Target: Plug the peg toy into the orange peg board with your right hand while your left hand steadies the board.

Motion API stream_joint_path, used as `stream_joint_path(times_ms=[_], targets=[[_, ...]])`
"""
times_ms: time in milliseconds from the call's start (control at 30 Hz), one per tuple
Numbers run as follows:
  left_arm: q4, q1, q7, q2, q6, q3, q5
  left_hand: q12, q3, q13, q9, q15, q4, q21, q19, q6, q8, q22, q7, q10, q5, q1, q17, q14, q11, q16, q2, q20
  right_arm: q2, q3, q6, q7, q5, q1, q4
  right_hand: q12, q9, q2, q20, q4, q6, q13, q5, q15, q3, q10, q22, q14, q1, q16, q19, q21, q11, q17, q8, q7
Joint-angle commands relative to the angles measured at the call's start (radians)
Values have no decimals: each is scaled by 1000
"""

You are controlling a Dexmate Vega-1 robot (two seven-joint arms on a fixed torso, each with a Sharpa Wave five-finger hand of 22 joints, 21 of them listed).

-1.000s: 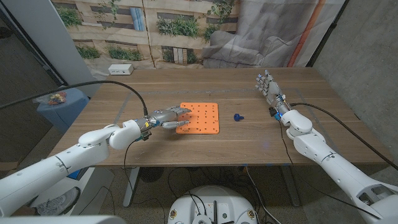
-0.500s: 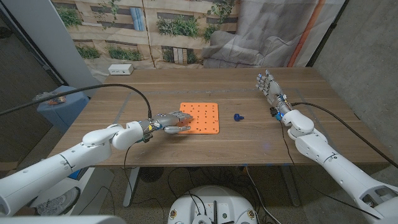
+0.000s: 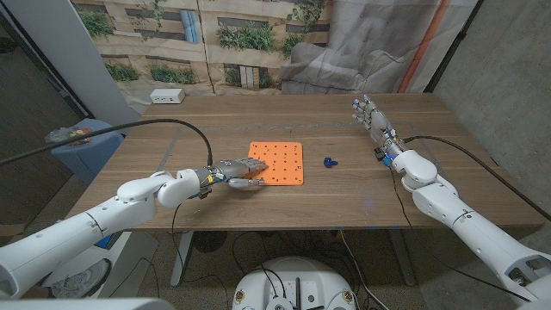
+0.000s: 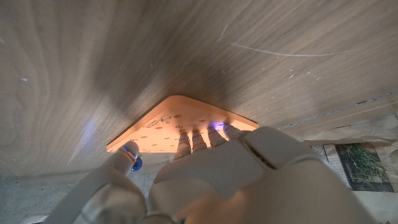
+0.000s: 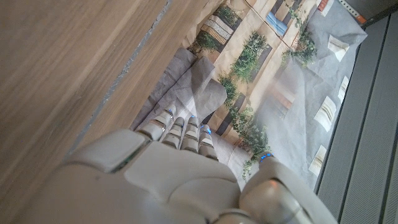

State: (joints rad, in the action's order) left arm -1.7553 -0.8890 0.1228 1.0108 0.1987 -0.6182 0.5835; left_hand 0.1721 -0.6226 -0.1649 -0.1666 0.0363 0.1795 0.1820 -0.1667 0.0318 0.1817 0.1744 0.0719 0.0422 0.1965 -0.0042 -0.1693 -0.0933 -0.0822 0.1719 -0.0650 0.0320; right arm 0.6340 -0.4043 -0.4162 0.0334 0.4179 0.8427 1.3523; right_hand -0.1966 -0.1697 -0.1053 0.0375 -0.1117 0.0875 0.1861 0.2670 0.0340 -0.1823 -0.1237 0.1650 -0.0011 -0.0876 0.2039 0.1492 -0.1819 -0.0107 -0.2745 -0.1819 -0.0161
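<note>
Peg toy (image 3: 329,162): small, dark blue.

Head view: high and fixed, looking down over the whole worktop (image 3: 284,194) toward the backdrop
Left wrist view: very near, along the palm of the left hand (image 4: 205,186), facing the orange board (image 4: 180,121)
Right wrist view: near, along the right hand (image 5: 155,180), facing the worktop's far edge and backdrop
Shared: board, worktop and both hands also show in the head view
</note>
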Motion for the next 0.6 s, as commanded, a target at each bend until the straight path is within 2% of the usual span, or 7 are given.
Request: stream_joint_path(times_ms=[33, 100, 133, 300, 600], targets=[[-8, 5, 32, 7, -10, -3, 4, 10, 6, -6, -4, 85, 2, 10, -2, -5, 5, 3, 3, -4, 3, -4, -4, 1, 0, 6, -97, 177, 84, -35, -35, -52, -234, -23, 36, -7, -5, -9, 18, 14, 2, 3, 8, 22, -7, -12, 2, 9, -27, 4, 14, -10, 4, 4, -5, -7], [-10, 7, 40, 8, -12, -4, 4, 11, 6, -6, -4, 84, 2, 10, -1, -6, 5, 2, 2, -6, 4, -4, -4, 3, -2, 7, -97, 177, 111, -43, -39, -56, -290, -28, 50, -6, -6, -7, 16, 18, 1, 3, 8, 22, -9, -11, 2, 12, -31, 4, 14, -10, 8, 5, -4, -9], [-10, 7, 41, 8, -12, -4, 4, 11, 6, -6, -4, 83, 2, 10, -1, -6, 6, 2, 1, -6, 4, -4, -4, 4, -1, 7, -97, 177, 111, -43, -39, -57, -292, -28, 50, -6, -6, -5, 16, 23, 10, 3, 8, 23, -11, -12, 2, 13, -36, 4, 14, -9, 9, 8, -8, -18], [-17, 7, 52, 9, -22, -2, 0, 12, 8, -6, -4, 82, 1, 13, 4, -9, 6, 2, 0, -9, 4, -3, -3, 9, 2, 9, -97, 175, 134, -53, -69, -67, -364, -39, 41, -13, -9, 0, 13, 47, 49, 5, 4, 24, -21, -33, 2, 23, -60, 4, 20, -9, 6, 20, -21, -34], [-42, 5, 83, 25, -44, 4, 2, 13, 9, -6, -5, 81, 0, 15, 10, -11, 6, 2, -2, -13, 4, -2, -3, 13, 3, 10, -98, 173, 164, -74, -144, -76, -477, -72, -11, -14, -10, 3, 7, 65, 45, 7, 0, 25, -29, -41, 2, 34, -79, 7, 30, -12, 9, 27, -18, -36]])
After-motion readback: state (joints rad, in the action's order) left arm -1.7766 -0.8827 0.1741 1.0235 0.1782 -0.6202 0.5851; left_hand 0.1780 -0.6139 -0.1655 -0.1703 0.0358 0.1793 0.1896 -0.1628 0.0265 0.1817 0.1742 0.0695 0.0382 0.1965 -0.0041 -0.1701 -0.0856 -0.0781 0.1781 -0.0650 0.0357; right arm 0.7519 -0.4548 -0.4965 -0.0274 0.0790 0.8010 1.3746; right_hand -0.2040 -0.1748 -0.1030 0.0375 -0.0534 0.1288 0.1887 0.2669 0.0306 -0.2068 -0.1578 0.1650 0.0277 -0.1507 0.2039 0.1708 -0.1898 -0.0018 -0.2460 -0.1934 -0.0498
